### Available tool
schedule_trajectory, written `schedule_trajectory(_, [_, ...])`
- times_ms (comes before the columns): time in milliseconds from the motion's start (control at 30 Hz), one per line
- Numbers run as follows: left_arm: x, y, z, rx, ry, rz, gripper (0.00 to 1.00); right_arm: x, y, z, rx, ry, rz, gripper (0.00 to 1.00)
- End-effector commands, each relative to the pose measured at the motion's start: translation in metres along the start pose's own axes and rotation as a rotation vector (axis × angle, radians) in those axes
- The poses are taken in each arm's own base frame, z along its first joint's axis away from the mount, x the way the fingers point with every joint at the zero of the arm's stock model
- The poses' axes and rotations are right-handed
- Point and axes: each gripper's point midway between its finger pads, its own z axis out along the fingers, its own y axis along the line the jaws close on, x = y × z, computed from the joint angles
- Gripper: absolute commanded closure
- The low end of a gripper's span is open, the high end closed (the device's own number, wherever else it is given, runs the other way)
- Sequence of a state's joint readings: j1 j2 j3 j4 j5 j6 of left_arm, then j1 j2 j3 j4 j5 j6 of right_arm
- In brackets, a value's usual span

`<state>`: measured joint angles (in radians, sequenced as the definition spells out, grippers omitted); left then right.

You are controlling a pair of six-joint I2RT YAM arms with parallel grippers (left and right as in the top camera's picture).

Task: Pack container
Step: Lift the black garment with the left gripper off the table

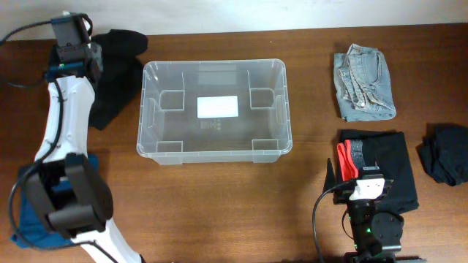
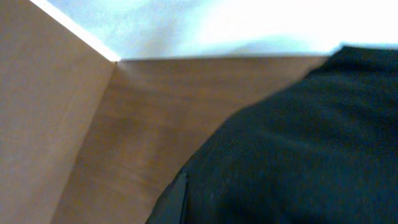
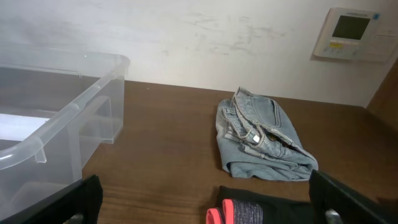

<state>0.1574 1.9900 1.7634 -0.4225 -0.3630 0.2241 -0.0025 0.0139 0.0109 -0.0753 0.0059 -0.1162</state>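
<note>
So the container (image 1: 168,80) sat empty in the middle of the worktop (image 1: 219,212), open side up, with the white label (image 1: 217,107) showing through its base. My left claw (image 1: 73,40) was off past the container's left end, holding up the black garment (image 1: 117,73). It was pinched nearly closed, and my left wrist view was just dark cloth (image 2: 292,155) up close, so it actually had the fabric.

My right claw (image 3: 202,186) was spread as wide as it goes, holding nothing, down by the container's right front corner (image 3: 68,118). It hung over a folded black piece (image 1: 391,157) with something red (image 1: 345,162) on its left edge. Folded jeans (image 1: 363,82) lay to the container's right, toward the back. A crumpled black cloth (image 1: 446,152) was farther right, and a blue cloth (image 1: 29,212) sat by the container's front left.
</note>
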Motion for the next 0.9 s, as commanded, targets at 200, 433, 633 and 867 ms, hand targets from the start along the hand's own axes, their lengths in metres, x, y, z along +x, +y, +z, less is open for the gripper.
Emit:
schedule_trajectory(200, [-0.066, 0.04, -0.091, 0.01, -0.218, -0.154, 0.99, 0.002, -0.002, 0.0, 0.011, 0.002, -0.003, 0.02])
schedule_trajectory(433, [-0.092, 0.069, -0.15, -0.007, -0.335, -0.23, 0.99, 0.002, -0.002, 0.0, 0.011, 0.002, -0.003, 0.02])
schedule_trajectory(633, [-0.105, 0.094, -0.211, -0.003, -0.435, -0.339, 0.99, 0.002, -0.002, 0.0, 0.011, 0.002, -0.003, 0.02])
schedule_trajectory(867, [-0.108, 0.105, -0.293, 0.062, -0.537, -0.457, 0.99, 0.002, -0.002, 0.0, 0.011, 0.002, -0.003, 0.02])
